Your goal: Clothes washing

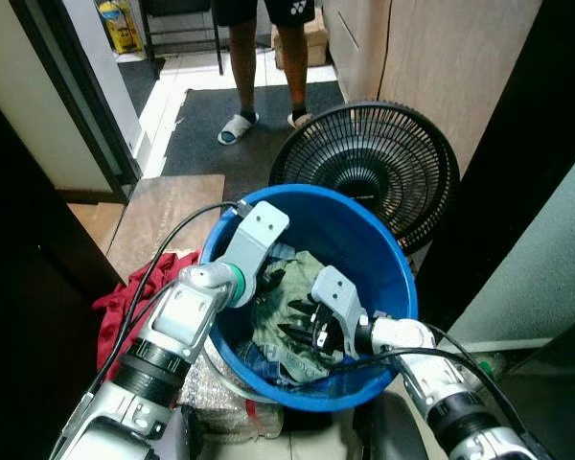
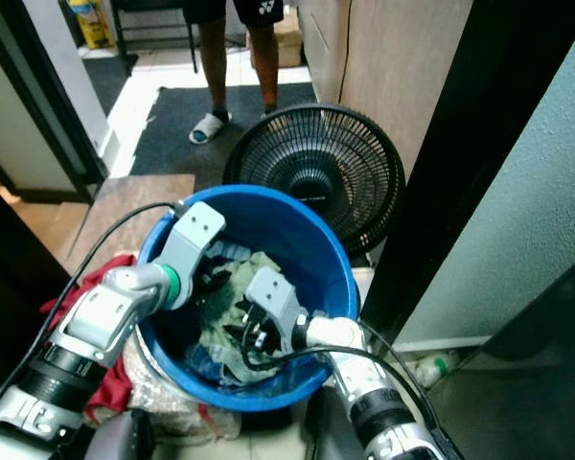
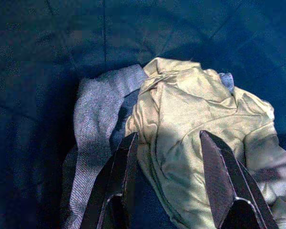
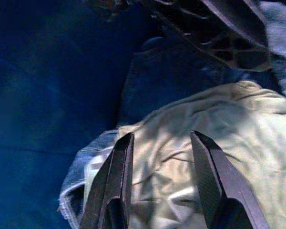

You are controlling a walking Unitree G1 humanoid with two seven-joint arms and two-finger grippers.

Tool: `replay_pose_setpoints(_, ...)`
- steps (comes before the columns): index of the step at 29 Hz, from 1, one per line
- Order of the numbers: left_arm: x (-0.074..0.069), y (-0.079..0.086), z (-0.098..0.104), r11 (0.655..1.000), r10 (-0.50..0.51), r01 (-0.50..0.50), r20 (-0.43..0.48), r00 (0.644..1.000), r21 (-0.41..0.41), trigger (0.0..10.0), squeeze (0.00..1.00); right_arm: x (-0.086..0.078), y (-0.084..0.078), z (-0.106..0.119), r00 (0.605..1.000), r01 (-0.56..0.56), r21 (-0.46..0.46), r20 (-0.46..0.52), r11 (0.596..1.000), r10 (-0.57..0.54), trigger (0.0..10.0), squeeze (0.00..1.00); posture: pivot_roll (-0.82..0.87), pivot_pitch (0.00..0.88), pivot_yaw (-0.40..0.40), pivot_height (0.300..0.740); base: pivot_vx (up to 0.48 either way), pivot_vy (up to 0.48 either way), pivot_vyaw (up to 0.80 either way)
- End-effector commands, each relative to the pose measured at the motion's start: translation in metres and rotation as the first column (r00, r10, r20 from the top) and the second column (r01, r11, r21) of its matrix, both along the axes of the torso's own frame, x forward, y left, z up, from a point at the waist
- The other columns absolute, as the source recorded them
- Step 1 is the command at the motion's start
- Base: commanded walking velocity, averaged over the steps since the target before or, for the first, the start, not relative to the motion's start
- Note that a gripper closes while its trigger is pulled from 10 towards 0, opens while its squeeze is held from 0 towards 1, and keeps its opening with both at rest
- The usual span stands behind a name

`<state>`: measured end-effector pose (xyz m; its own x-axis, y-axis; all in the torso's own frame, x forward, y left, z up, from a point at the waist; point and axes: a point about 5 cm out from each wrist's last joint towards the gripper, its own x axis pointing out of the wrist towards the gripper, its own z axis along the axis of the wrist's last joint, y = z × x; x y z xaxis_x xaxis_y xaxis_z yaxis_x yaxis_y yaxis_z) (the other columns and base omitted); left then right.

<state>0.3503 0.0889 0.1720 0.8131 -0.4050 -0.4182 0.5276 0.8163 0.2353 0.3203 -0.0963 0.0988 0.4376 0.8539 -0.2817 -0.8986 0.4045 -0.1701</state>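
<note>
Blue plastic tub [image 1: 388,251] sits at centre frame, holding a pale yellow-green shirt [image 3: 195,124] atop grey and denim clothes. Both the left gripper [image 3: 168,143] and right gripper [image 4: 161,143] reach inside, fingers spread apart over the shirt, gripping nothing. Behind stands a black fan [image 1: 374,158].

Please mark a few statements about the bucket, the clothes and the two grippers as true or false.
1. Both grippers are inside the blue bucket. True: the left gripper and right gripper point at the clothes.
2. The right gripper is shut on a sock. False: its fingers are open over the yellow-green shirt.
3. A black fan stands behind the bucket. True.
4. The bucket is empty. False: it holds the shirt, a grey garment and jeans.
5. A red cloth lies outside the bucket. True.
</note>
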Motion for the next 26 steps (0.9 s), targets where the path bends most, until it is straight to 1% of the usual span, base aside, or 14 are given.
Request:
replay_pose_setpoints(1, 0.000, 0.012, -0.009, 0.999, 0.044, -0.043, -0.037, 0.998, 0.020, 10.0, 0.00, -0.013, -0.004, -0.022, 0.994, -0.023, -0.024, -0.107, 0.999, 0.020, 10.0, 0.00, 0.08, 0.104, 0.110, 0.490, 0.000, 0.000, 0.00)
replay_pose_setpoints(2, 0.000, 0.012, -0.009, 0.999, 0.043, -0.043, -0.037, 0.998, 0.019, 10.0, 0.00, -0.017, -0.005, -0.026, 0.993, -0.045, -0.053, -0.114, 0.998, 0.039, 10.0, 0.00, 0.08, 0.104, 0.110, 0.490, 0.000, 0.000, 0.00)
replay_pose_setpoints(5, 0.000, 0.012, -0.009, 0.999, 0.043, -0.042, -0.037, 0.998, 0.019, 10.0, 0.00, -0.019, -0.006, -0.029, 0.992, -0.060, -0.079, -0.120, 0.995, 0.050, 10.0, 0.00, 0.08, 0.104, 0.110, 0.490, 0.000, 0.000, 0.00)
replay_pose_setpoints(7, 0.000, 0.011, -0.009, 0.999, 0.042, -0.042, -0.038, 0.998, 0.018, 10.0, 0.00, -0.020, -0.010, -0.035, 0.992, -0.083, -0.173, -0.107, 0.981, 0.065, 10.0, 0.00, 0.08, 0.108, 0.111, 0.490, 0.000, 0.000, 0.00)
replay_pose_setpoints(10, 0.000, 0.012, -0.009, 0.999, 0.042, -0.041, -0.038, 0.998, 0.018, 10.0, 0.00, -0.021, -0.013, -0.036, 0.991, -0.101, -0.214, -0.105, 0.972, 0.080, 10.0, 0.00, 0.08, 0.109, 0.112, 0.490, 0.000, 0.000, 0.00)
replay_pose_setpoints(12, 0.001, 0.012, -0.008, 0.999, 0.042, -0.041, -0.038, 0.998, 0.018, 10.0, 0.00, -0.020, -0.019, -0.037, 0.990, -0.130, -0.318, -0.085, 0.939, 0.109, 10.0, 0.00, 0.08, 0.110, 0.111, 0.490, 0.000, 0.000, 0.00)
replay_pose_setpoints(13, 0.001, 0.012, -0.008, 0.999, 0.042, -0.041, -0.038, 0.998, 0.018, 10.0, 0.00, -0.020, -0.019, -0.037, 0.990, -0.130, -0.318, -0.085, 0.939, 0.109, 10.0, 0.00, 0.08, 0.110, 0.111, 0.490, 0.000, 0.000, 0.00)
replay_pose_setpoints(14, 0.001, 0.012, -0.008, 0.999, 0.042, -0.042, -0.037, 0.998, 0.018, 10.0, 0.00, -0.019, -0.021, -0.036, 0.990, -0.136, -0.361, -0.074, 0.923, 0.117, 10.0, 0.00, 0.08, 0.111, 0.111, 0.490, 0.000, 0.000, 0.00)
replay_pose_setpoints(15, 0.001, 0.012, -0.008, 0.999, 0.042, -0.042, -0.037, 0.998, 0.018, 10.0, 0.00, -0.019, -0.021, -0.036, 0.990, -0.136, -0.361, -0.074, 0.923, 0.117, 10.0, 0.00, 0.08, 0.111, 0.111, 0.490, 0.000, 0.000, 0.00)
replay_pose_setpoints(18, 0.000, 0.012, -0.008, 0.999, 0.045, -0.045, -0.036, 0.998, 0.018, 10.0, 0.00, -0.015, -0.030, -0.036, 0.988, -0.149, -0.487, -0.040, 0.861, 0.148, 10.0, 0.00, 0.09, 0.111, 0.110, 0.490, 0.000, 0.000, 0.00)
replay_pose_setpoints(22, 0.000, 0.013, -0.007, 0.999, 0.048, -0.048, -0.036, 0.998, 0.018, 10.0, 0.00, -0.015, -0.031, -0.037, 0.986, -0.158, -0.520, -0.031, 0.840, 0.166, 10.0, 0.00, 0.09, 0.112, 0.109, 0.490, 0.000, 0.000, 0.00)
replay_pose_setpoints(24, 0.000, 0.013, -0.007, 0.999, 0.048, -0.048, -0.036, 0.998, 0.018, 10.0, 0.00, -0.015, -0.031, -0.037, 0.986, -0.158, -0.520, -0.031, 0.840, 0.166, 10.0, 0.00, 0.09, 0.112, 0.109, 0.490, 0.000, 0.000, 0.00)
replay_pose_setpoints(25, 0.000, 0.013, -0.007, 0.999, 0.051, -0.050, -0.036, 0.998, 0.018, 10.0, 0.00, -0.015, -0.029, -0.037, 0.986, -0.155, -0.509, -0.028, 0.847, 0.163, 10.0, 0.30, 0.10, 0.114, 0.108, 0.490, 0.000, 0.000, 0.00)
replay_pose_setpoints(26, 0.000, 0.013, -0.007, 0.999, 0.051, -0.050, -0.036, 0.998, 0.018, 10.0, 0.00, -0.015, -0.029, -0.037, 0.986, -0.155, -0.509, -0.028, 0.847, 0.163, 10.0, 0.30, 0.10, 0.114, 0.108, 0.490, 0.000, 0.000, 0.00)
